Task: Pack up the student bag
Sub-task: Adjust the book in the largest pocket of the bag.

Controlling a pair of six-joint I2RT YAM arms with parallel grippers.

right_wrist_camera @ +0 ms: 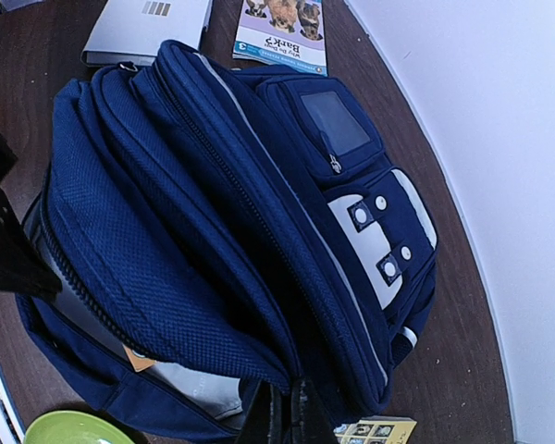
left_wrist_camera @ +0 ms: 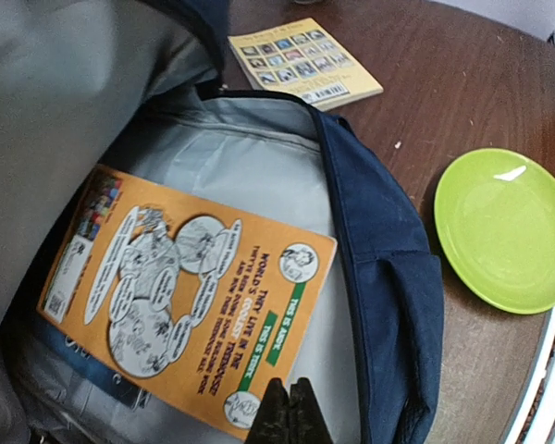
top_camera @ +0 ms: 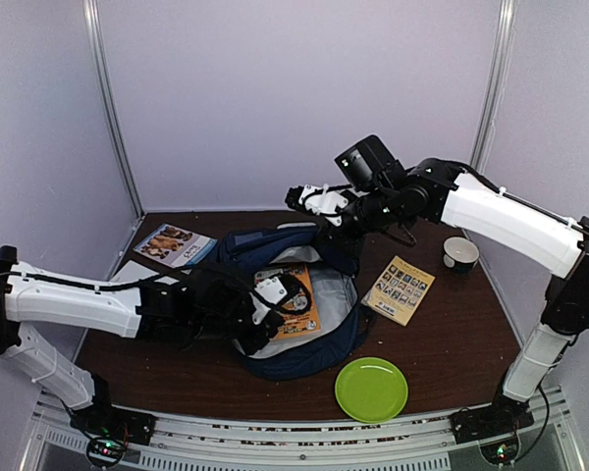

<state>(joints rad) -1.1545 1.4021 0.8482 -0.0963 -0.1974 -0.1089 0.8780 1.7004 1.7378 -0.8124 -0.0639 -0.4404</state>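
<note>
Two grippers are engaged at the large navy blue fabric backpack with a white stripe, which lies open at the middle of the dark brown wooden table.

**Step in hand.** Packing is judged part done. The left gripper is held inside the backpack's opening, over the near corner of an orange paperback with cartoon drawings. Its fingers are pressed together, and it cannot be told whether the cover's edge is caught between them. The right gripper is placed at the backpack's far side. Its fingers are closed on a fold of the navy fabric, apparently holding the flap up so that the mouth stands open.

**Contents.** The orange paperback is seen lying flat on the light grey lining. A blue-covered item is partly visible beneath it.

**Outside the backpack.**
- A yellow booklet with a grid of small pictures lies just to its right.
- A small white cup stands further right.
- A round lime-green plate sits in front of it, to the right.
- A booklet with dog photographs and a flat white book lie behind it, to the left.

**Next move.** It is judged that the left gripper should be drawn out of the backpack and opened, and a further booklet fetched. Each booklet lies flat on the table, so a thin edge must be taken. The flap should be held up throughout.
</note>
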